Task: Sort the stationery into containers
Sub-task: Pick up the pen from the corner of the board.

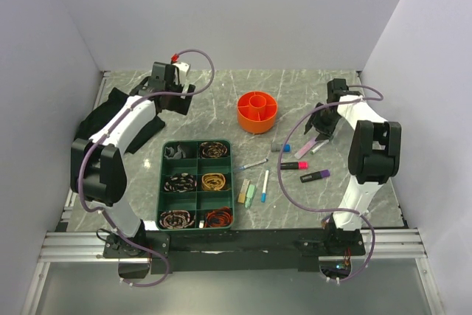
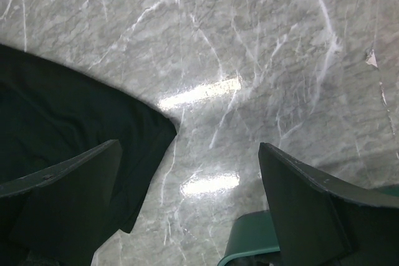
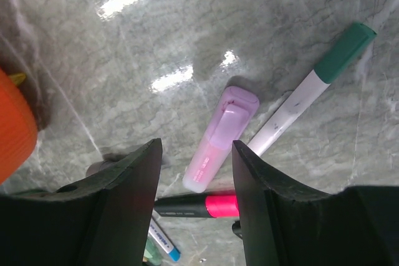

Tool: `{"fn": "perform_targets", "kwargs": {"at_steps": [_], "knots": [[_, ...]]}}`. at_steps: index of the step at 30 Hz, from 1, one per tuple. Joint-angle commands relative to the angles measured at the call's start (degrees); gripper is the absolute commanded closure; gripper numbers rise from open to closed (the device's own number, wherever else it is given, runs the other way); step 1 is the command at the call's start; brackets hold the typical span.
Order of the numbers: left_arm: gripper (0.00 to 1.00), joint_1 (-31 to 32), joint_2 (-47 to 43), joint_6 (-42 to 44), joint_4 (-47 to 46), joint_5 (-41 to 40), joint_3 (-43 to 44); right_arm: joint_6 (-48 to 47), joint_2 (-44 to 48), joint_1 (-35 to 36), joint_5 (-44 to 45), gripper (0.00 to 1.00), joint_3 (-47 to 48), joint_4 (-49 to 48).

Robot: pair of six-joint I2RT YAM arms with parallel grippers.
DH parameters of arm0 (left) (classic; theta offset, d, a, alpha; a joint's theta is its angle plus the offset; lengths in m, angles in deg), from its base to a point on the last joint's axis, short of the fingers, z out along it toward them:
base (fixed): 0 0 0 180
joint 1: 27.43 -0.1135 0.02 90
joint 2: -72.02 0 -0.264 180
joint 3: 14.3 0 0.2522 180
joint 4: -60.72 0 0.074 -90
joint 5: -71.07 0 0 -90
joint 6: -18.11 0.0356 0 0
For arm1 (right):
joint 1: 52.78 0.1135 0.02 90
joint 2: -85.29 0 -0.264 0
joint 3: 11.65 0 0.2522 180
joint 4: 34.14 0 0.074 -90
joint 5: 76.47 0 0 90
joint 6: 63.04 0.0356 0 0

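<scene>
Part-open and empty, the right gripper (image 3: pixel 194 146) hangs above a pink highlighter (image 3: pixel 219 134). This lies on the marble, right of and nearer than the orange pot (image 1: pixel 257 111), beside a green-capped white pen (image 3: pixel 299 95) and a black-and-pink marker (image 3: pixel 199 205). Blue pens (image 1: pixel 264 186) and erasers (image 1: pixel 251 195) lie right of the green tray (image 1: pixel 196 142). At far left, the left gripper (image 2: pixel 190 154) gapes wide, empty, by black cloth (image 2: pixel 62 110).

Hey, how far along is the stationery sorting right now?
Done: nothing visible; the orange pot looks empty from above. In hand: the right gripper hovers open over the pink highlighter, not gripping it; the left gripper is open over the table. Left: every pen and eraser lying loose.
</scene>
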Motion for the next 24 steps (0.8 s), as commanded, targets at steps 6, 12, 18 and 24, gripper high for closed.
{"fn": "perform_targets", "kwargs": {"at_steps": [6,12,18,24], "knots": [[0.01,0.3,2.1,0.1,-0.3,-1.6,2.7,2.5,-0.4,-0.1,2.5,0.44,-1.5,0.6],[0.0,0.6,3.6,0.0,0.6,-1.3,4.2,2.4,-2.8,0.0,5.4,0.42,0.3,0.3],[0.01,0.8,3.7,0.3,1.0,-2.1,4.2,1.8,-7.1,0.0,5.8,0.43,4.0,-0.2],[0.01,1.0,3.9,0.7,1.1,-2.7,4.2,1.5,-8.6,1.7,5.0,0.76,5.6,1.0]]}}
